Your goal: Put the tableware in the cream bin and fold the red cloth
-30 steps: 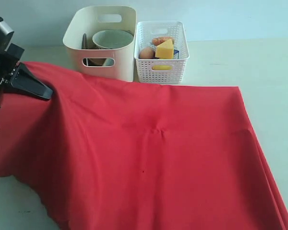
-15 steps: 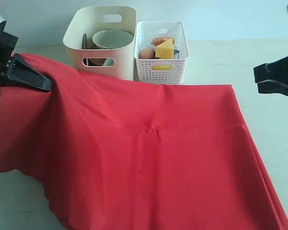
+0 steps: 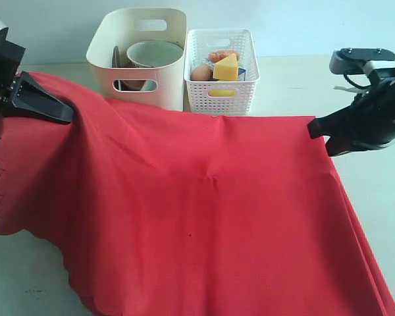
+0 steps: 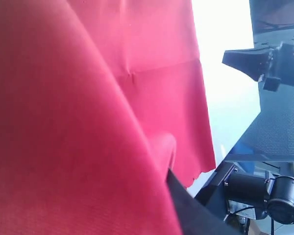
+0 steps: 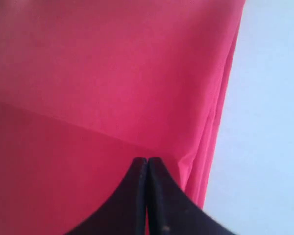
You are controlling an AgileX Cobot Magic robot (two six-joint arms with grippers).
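- Left gripper (image 3: 66, 115) on the left, raised, fingers pointing inward, jaws pinched on cloth (image 3: 197, 197).
- Right gripper (image 3: 312, 127) on the right, tips pointing inward, jaws pressed together, empty.

A white basket (image 3: 222, 99) with little holes sits at the far side of the pale table (image 3: 296, 85). Inside are a yellow cheese wedge (image 3: 226, 68), a brown egg (image 3: 201, 72) and something orange (image 3: 222, 55).

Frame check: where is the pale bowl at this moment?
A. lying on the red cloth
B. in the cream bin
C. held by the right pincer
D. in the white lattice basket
B: the pale bowl sits inside the cream bin, which stands next to the white lattice basket behind the cloth.
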